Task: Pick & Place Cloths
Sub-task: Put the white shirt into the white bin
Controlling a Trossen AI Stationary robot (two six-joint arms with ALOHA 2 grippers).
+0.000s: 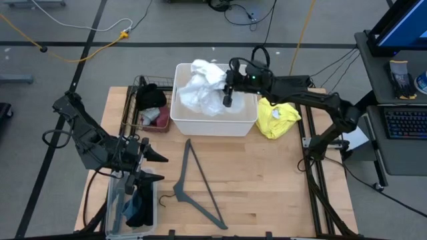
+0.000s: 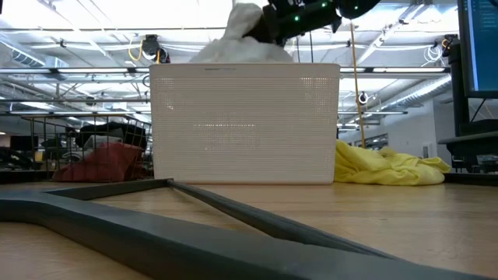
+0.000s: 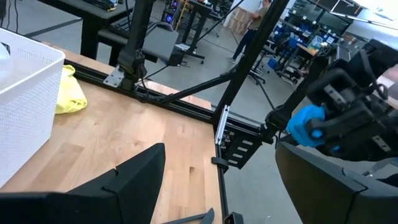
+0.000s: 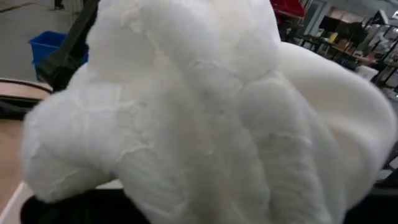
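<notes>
The desk [image 1: 267, 180] is a light wooden top with a dark frame along its right edge. The largest thing on it is a white perforated bin [image 1: 213, 115], standing at the middle of the far edge. A lacy white cloth [image 1: 203, 85] hangs from the right tool over this bin and rises above its rim; in the low view the white cloth [image 2: 245, 35] shows above the bin wall [image 2: 245, 124].

A grey plastic hanger [image 1: 197, 187] lies flat on the middle of the desk, toward the near edge. A black wire basket [image 1: 133, 107] stands just left of the bin, at the far left corner, with a black cloth [image 1: 151, 97] and a maroon cloth [image 1: 148, 117] inside. A clear container [image 1: 115, 207] stands at the near left corner and holds dark and teal cloth [image 1: 139, 208].

A yellow cloth [image 1: 277, 118] lies crumpled on the desk just right of the bin, near the far right corner.

The right tool [image 1: 227, 100] hangs over the right part of the bin, touching the white cloth; its wrist view is filled with the white fabric [image 4: 199, 112], and the fingers are closed on it. The left tool [image 1: 148, 167] waits above the left edge of the desk, over the clear container, with its fingers [image 3: 124, 180] spread wide and holding nothing.
</notes>
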